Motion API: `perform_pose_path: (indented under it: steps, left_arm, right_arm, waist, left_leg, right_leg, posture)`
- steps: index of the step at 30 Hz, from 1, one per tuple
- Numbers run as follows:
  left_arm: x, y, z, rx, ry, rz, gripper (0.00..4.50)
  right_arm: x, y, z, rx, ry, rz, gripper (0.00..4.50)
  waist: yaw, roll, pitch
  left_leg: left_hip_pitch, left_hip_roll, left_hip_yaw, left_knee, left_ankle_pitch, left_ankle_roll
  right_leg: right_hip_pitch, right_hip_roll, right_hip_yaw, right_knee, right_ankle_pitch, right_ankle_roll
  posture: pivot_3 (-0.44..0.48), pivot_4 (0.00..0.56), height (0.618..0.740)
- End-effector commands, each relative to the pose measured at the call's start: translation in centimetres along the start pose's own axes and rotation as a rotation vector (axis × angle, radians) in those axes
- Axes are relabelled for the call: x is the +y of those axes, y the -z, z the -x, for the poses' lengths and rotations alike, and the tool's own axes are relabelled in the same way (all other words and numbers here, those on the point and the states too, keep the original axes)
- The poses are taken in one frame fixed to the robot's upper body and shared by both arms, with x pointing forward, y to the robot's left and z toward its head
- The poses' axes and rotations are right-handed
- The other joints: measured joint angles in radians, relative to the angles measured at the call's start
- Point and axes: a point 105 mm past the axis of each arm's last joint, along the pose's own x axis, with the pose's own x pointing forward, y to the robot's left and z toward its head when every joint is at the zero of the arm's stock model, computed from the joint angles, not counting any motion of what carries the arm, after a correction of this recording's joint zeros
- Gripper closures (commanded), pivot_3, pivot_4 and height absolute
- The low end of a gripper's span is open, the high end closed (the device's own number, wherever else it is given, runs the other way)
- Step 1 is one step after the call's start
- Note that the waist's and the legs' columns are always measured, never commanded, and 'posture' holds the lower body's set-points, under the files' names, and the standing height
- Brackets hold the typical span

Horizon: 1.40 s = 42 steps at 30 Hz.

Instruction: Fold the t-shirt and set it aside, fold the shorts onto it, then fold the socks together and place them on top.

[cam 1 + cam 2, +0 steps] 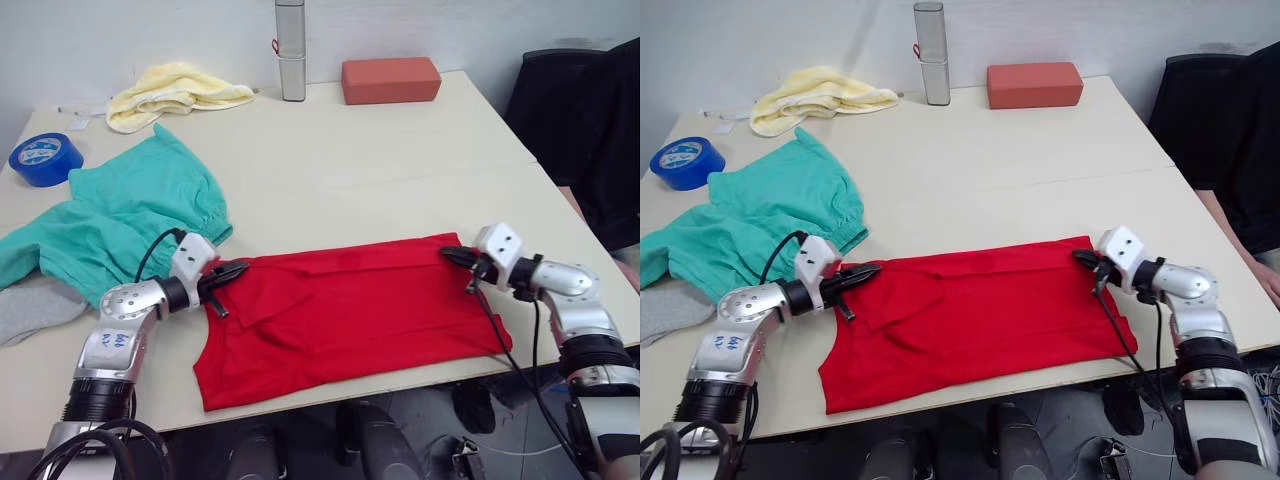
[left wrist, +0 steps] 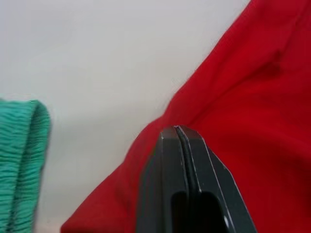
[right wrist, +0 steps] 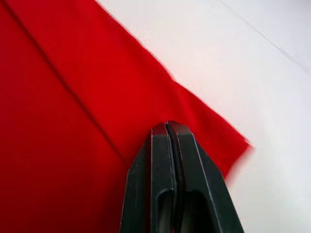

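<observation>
The red t-shirt (image 1: 350, 305) lies folded into a long band near the table's front edge. My left gripper (image 1: 238, 268) is shut on its far left corner; in the left wrist view the fingertips (image 2: 177, 128) meet on the red cloth (image 2: 252, 121). At the far right corner my right gripper (image 1: 452, 254) is shut on the cloth too. The teal shorts (image 1: 130, 215) lie crumpled to the left, just behind my left gripper. A grey sock (image 1: 35, 308) lies at the left edge, partly under the shorts.
At the back of the table (image 1: 400, 170) are a pale yellow cloth (image 1: 175, 90), a grey upright cylinder (image 1: 290, 50) and a red-brown block (image 1: 390, 80). A blue tape roll (image 1: 45, 157) sits far left. A person in black (image 1: 600, 140) stands at the right edge.
</observation>
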Motion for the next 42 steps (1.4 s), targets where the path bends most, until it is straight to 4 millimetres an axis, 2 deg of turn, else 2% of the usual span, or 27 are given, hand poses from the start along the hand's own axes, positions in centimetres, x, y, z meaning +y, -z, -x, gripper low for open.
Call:
perform_pose_path:
  steps: [1,4,6,12,16,27,31,38,42]
  left_arm:
    - [-0.7,-3.3,2.3,-0.126,0.075,-0.123,3.58]
    - [-1.4,-4.6,4.5,-0.185,0.138,-0.189,2.65]
    - [-1.9,-4.6,5.9,-0.170,0.174,-0.227,2.02]
    - [-3.8,-2.8,8.8,-0.072,0.274,-0.239,0.12]
    - [-3.9,-1.8,9.2,-0.041,0.248,-0.213,0.05]
    - [-3.5,-1.1,9.0,-0.001,0.233,-0.195,0.05]
    - [-1.3,-1.3,6.6,0.031,0.169,-0.194,0.05]
    - [0.7,-1.2,1.6,0.098,0.227,-0.163,0.05]
    - [1.1,-1.4,-0.9,0.113,0.255,-0.167,0.05]
  right_arm:
    - [1.0,-3.0,1.5,-0.110,-0.119,0.055,3.90]
    - [1.5,-4.6,2.6,-0.156,-0.142,0.092,2.88]
    - [2.1,-5.5,3.6,-0.179,-0.168,0.107,2.18]
    - [4.7,-6.0,6.0,-0.138,-0.298,0.130,0.10]
    - [6.0,-5.6,6.8,-0.102,-0.325,0.079,0.04]
    - [7.4,-5.0,8.9,0.007,-0.311,-0.066,0.04]
    - [7.5,-2.8,10.1,0.187,-0.215,-0.334,0.04]
    - [8.3,-1.1,10.2,0.300,-0.137,-0.406,0.04]
    - [8.2,-0.4,10.3,0.341,-0.081,-0.415,0.04]
  waist:
    - [0.001,0.000,0.000]
    - [0.002,0.000,0.000]
    - [0.003,0.001,0.000]
    - [0.004,0.001,0.000]
    - [0.005,0.001,0.000]
    - [0.008,0.000,0.000]
    - [0.017,0.000,0.000]
    - [0.032,0.000,0.000]
    - [0.032,0.000,0.000]
  left_leg:
    - [0.000,0.000,0.000,0.000,0.000,0.000]
    - [0.000,0.001,-0.001,-0.001,0.000,-0.001]
    - [0.000,0.001,-0.001,-0.001,0.000,-0.001]
    - [0.000,0.002,-0.001,-0.001,-0.004,0.001]
    - [0.000,0.002,-0.001,-0.002,-0.005,0.001]
    - [-0.001,0.002,-0.002,-0.002,-0.008,0.001]
    - [-0.001,0.001,-0.002,-0.002,-0.010,0.003]
    - [-0.001,-0.003,-0.002,-0.002,-0.011,0.007]
    - [-0.002,-0.003,-0.002,-0.002,-0.007,0.007]
  right_leg:
    - [0.000,0.000,0.000,0.000,0.000,0.000]
    - [0.000,0.000,-0.001,0.000,0.000,-0.001]
    - [0.000,0.000,-0.001,0.000,0.000,-0.001]
    - [0.000,-0.001,-0.001,-0.003,0.000,-0.001]
    - [0.000,-0.001,-0.002,-0.006,-0.001,-0.001]
    - [0.002,-0.001,-0.003,-0.010,-0.001,-0.001]
    - [0.003,-0.001,-0.003,-0.012,0.000,0.000]
    - [0.005,0.000,-0.003,-0.017,0.003,0.001]
    - [0.004,0.000,-0.003,-0.017,0.004,0.002]
  posture:
    - [0.000,0.150,0.740]
    - [0.000,0.150,0.740]
    - [0.000,0.150,0.740]
    - [0.000,0.150,0.740]
    - [0.000,0.150,0.740]
    - [0.000,0.150,0.740]
    - [0.000,0.150,0.740]
    - [0.000,0.150,0.740]
    - [0.000,0.150,0.740]
